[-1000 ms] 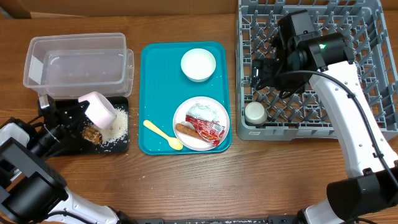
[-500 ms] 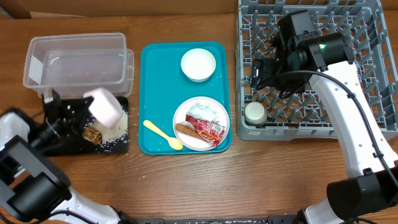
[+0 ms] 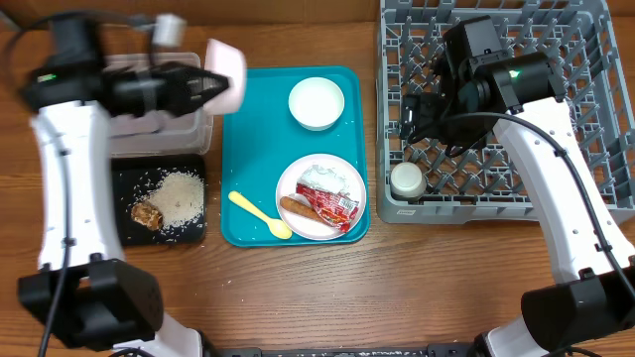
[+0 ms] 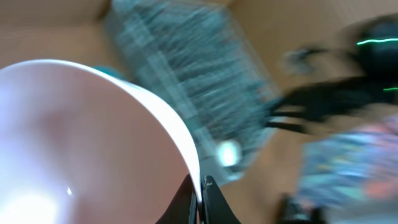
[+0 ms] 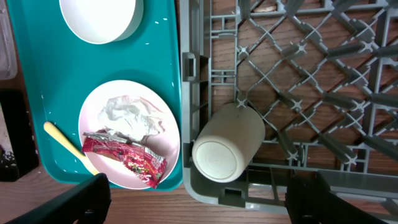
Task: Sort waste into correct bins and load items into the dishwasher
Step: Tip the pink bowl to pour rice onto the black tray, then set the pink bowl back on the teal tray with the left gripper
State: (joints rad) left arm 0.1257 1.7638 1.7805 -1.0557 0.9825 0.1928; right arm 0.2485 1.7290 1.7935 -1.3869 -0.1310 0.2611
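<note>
At upper left overhead, my left fingers (image 3: 195,88) pinch the pale pink bowl (image 3: 226,72) by its rim; my right fingers (image 5: 74,202) gape wide above the dish rack (image 5: 298,93).

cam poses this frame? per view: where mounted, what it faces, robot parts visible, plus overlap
Overhead: fixed above the table, facing straight down; both arms show, the left holding the pink bowl.
Left wrist: on the left arm, blurred, facing the dish rack past the bowl; left gripper pinches its rim.
Right wrist: above the rack, looking down at the white cup; right gripper open.
Shared: the cup, overhead and right wrist.
</note>
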